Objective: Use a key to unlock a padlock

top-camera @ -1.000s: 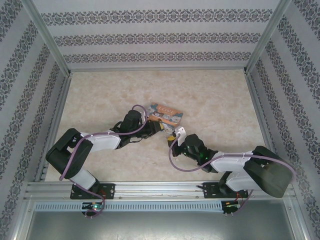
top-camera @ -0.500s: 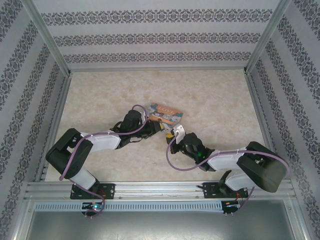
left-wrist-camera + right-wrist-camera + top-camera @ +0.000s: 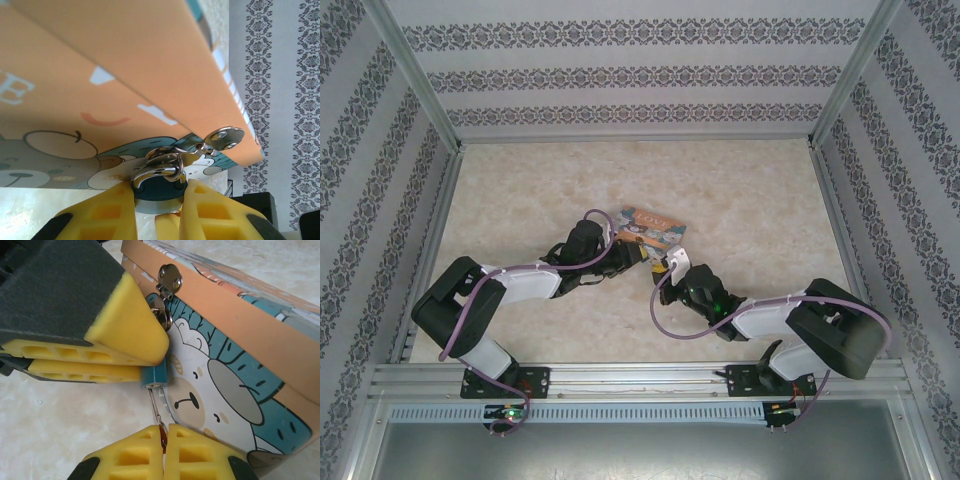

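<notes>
The tiny teal padlock hangs by its silvery shackle from the hasp of the orange box. My left gripper is shut on the padlock body, a yellow finger pressing each side. From the right wrist, the padlock pokes out under the left fingers. The thin metal key has its tip in the keyhole on the padlock's lower face. My right gripper is shut on the key's head. Seen from above, both grippers meet at the box's near corner.
The orange cartoon box lies near the middle of the marbled table, lid shut, hasp facing the arms. Patterned walls with metal posts close in three sides. Purple cables loop off both arms.
The right arm has shifted a little left and forward, carrying the key closer in at the padlock. The left arm and the box have stayed still.
</notes>
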